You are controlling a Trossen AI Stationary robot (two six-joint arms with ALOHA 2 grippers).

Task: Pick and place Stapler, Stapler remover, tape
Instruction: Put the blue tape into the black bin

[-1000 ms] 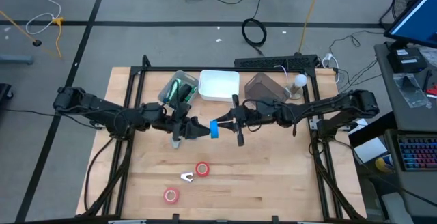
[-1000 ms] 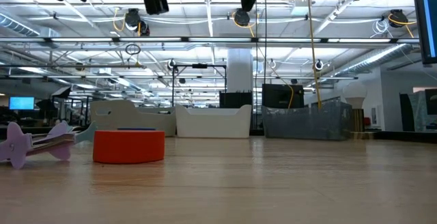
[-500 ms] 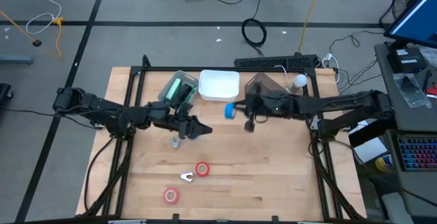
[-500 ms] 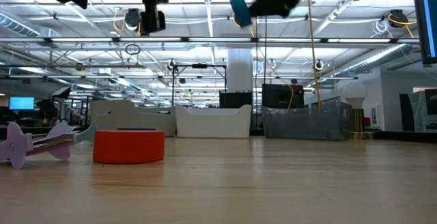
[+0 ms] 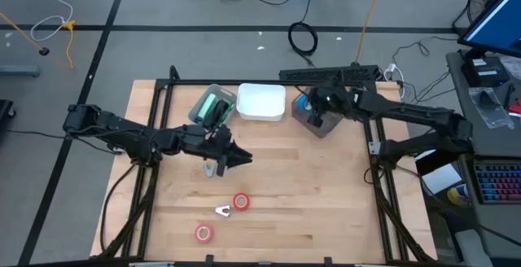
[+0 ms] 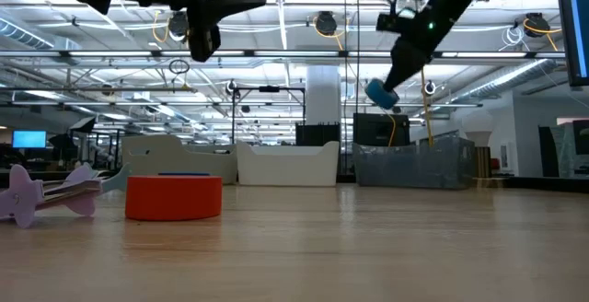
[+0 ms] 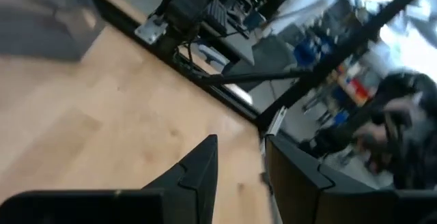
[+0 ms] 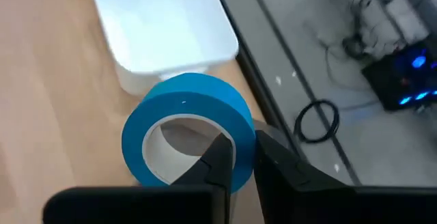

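Blue tape, a ring-shaped roll with a white core, is what your right gripper has pinched: in the right wrist view the two dark fingers are closed on the roll's wall, one inside the ring and one outside. In the high view that gripper hangs over the smoky translucent plastic bin at the back of the wooden table, just beside the white rectangular tray. The low view shows the roll held well above the tabletop, so the relation that matters is vertical: the bin lies below the claw, and you need to judge whether the roll is truly over its mouth and not over the rim nearest the white tray. I would guess it is close but cannot confirm it from above.

Your left gripper hovers mid-table, its fingers partly apart and empty. It is the nearer arm to what remains: two red rolls and a small pale staple remover between them, all lying toward the front edge from that claw. A clear bin holding green items sits behind the left gripper.
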